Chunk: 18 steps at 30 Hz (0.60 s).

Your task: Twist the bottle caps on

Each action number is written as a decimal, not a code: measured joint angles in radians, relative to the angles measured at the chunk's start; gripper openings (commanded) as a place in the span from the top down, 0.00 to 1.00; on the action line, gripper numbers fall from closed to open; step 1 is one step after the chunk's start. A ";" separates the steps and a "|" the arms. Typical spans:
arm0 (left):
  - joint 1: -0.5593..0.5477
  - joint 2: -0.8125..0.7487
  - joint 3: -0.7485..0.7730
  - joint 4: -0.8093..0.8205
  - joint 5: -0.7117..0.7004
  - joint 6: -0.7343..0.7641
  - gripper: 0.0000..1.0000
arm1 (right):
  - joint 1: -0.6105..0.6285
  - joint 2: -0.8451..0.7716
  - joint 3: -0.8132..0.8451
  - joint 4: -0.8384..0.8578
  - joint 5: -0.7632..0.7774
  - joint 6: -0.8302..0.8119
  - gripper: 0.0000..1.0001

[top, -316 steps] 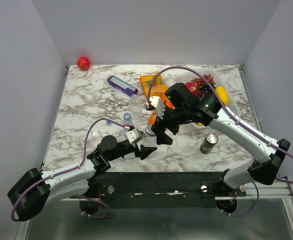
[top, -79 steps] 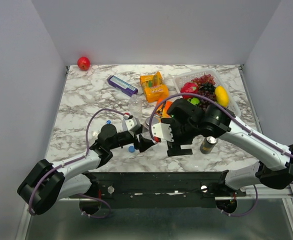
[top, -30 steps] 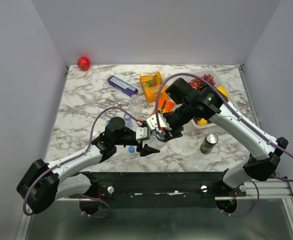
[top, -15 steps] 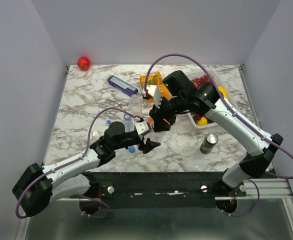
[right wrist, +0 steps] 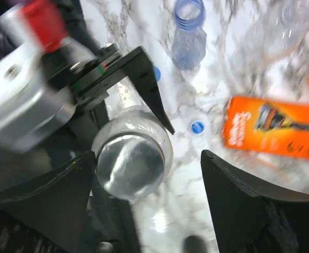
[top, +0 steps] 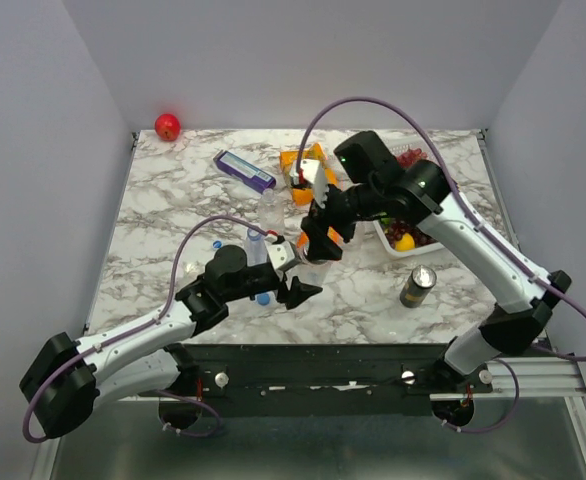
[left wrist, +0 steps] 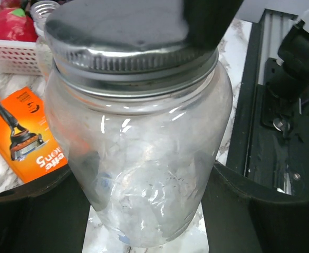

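Left gripper (top: 295, 272) is clamped on a clear jar (left wrist: 144, 158), its fingers (left wrist: 33, 216) pressed against the glass on both sides and holding it upright well above the table (top: 173, 220), at the near middle. The metal lid (left wrist: 128, 37) sits on the jar mouth and looks level. Can't tell from here whether it's fully tight.

Right gripper (top: 323, 235) hangs directly over the lid. Its fingers (right wrist: 239, 205) are spread wider than the lid, touch nothing and pinch nothing.

My read: the jar lid is mid-tightening or done, and the right hand is off it.

The bottle work is not done:
- One bottle (right wrist: 189, 31) stands upright just beyond the jar with its neck open.
- A second clear bottle (right wrist: 281, 21) stands farther back, also with no cap.
- A blue cap (right wrist: 197, 126) lies loose on the marble between the jar and the orange razor pack (right wrist: 273, 126).
- Another blue cap (right wrist: 156, 73) is half hidden behind the left gripper's finger.

Next move, as I judge it:
- If the lid needs more, the right hand drops, closes on the rim and turns while the left holds firm.
- Otherwise set the jar down, then pick the loose cap. That's a small flat target, so it needs a square approach from above.
- The open bottle must be held steady before threading, since it looks light and tippy.
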 measured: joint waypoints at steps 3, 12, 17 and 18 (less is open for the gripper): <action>0.040 0.000 0.005 -0.021 0.087 0.026 1.00 | -0.010 -0.125 -0.124 0.032 -0.076 -0.212 0.05; 0.113 0.024 0.084 -0.098 0.258 0.151 1.00 | -0.009 -0.176 -0.196 0.066 -0.240 -0.549 0.06; 0.113 0.024 0.089 -0.128 0.282 0.179 1.00 | -0.009 -0.136 -0.214 0.105 -0.272 -0.552 0.16; 0.113 0.024 0.089 -0.130 0.283 0.182 1.00 | -0.009 -0.136 -0.217 0.108 -0.278 -0.548 0.20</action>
